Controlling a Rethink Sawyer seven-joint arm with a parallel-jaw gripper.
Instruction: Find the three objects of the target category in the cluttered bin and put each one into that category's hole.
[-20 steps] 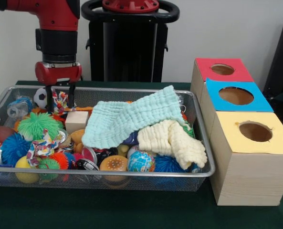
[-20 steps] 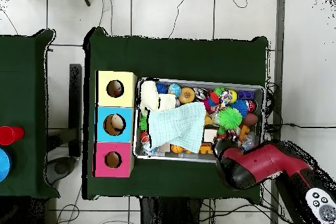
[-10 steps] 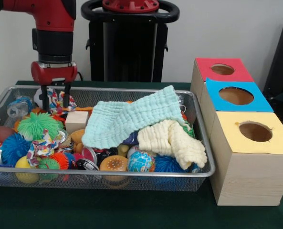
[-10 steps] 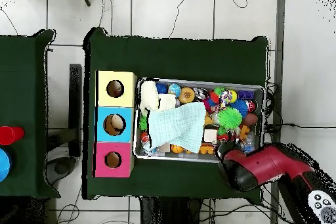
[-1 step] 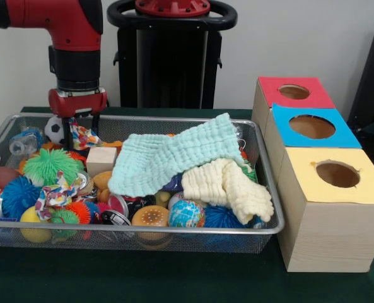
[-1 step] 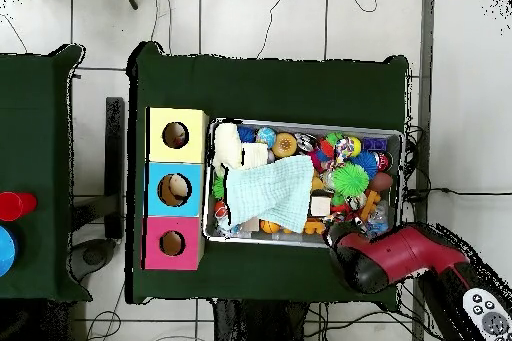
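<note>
A wire bin [image 5: 174, 230] is packed with toys: a green spiky ball [image 5: 48, 164], a wooden block [image 5: 100, 159], a small soccer ball [image 5: 54, 128], a globe ball [image 5: 187, 213] and a patterned cloth scrap [image 5: 81, 136]. A mint cloth [image 5: 174, 158] and a cream cloth [image 5: 227, 186] cover the middle. My gripper [image 5: 84, 128] hangs open at the bin's far left corner, just over the patterned scrap, holding nothing I can see. Seen from overhead, the red arm [image 6: 375, 260] hides the gripper at the bin's [image 6: 300, 123] lower right edge.
Three wooden boxes with round holes stand in a row beside the bin: red top [image 5: 294, 91], blue top [image 5: 311, 126], yellow top [image 5: 337, 173]. Overhead they are yellow [image 6: 176, 135], blue [image 6: 174, 189] and pink [image 6: 172, 243]. A black pedestal stands behind.
The gripper has shifted a little to the right and back toward the bin's far rim. Its fingers stay apart, and the toys have not visibly moved.
</note>
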